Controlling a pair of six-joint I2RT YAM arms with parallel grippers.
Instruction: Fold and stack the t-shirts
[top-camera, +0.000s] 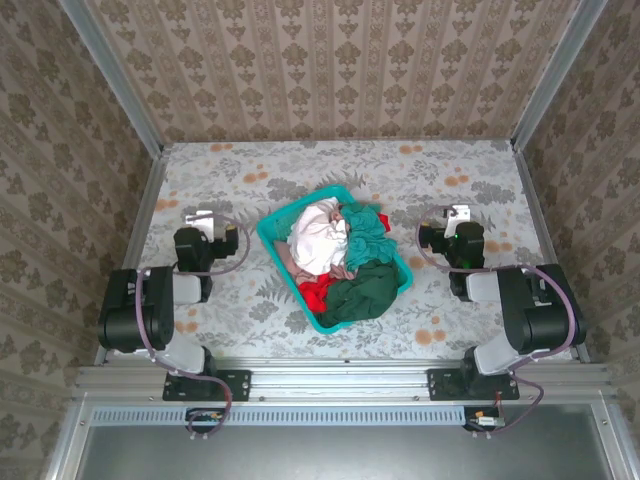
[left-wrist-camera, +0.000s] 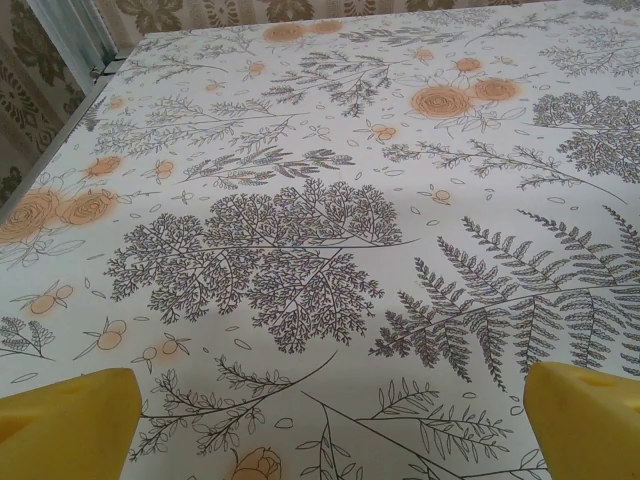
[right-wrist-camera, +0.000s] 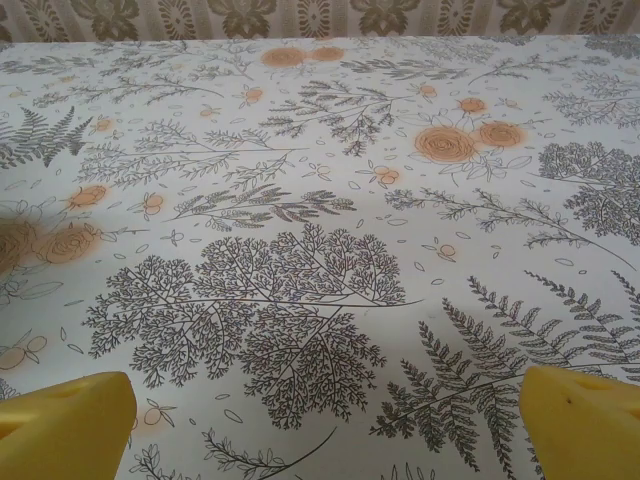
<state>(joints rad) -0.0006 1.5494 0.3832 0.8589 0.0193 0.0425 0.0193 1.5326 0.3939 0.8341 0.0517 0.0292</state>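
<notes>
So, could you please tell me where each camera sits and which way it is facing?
Top external: above and behind the arms, looking down at the table, where the basket holds the t-shirts; both arms, left gripper and right gripper show.
Left wrist: on the left arm, low, facing across the table to the far wall; its yellow fingers, apart, at the bottom corners.
Right wrist: likewise on the right arm; yellow fingers apart.
Shared: both wrist views see flowered tabletop and that wall.

Crumpled t-shirts heaped in teal basket
</notes>
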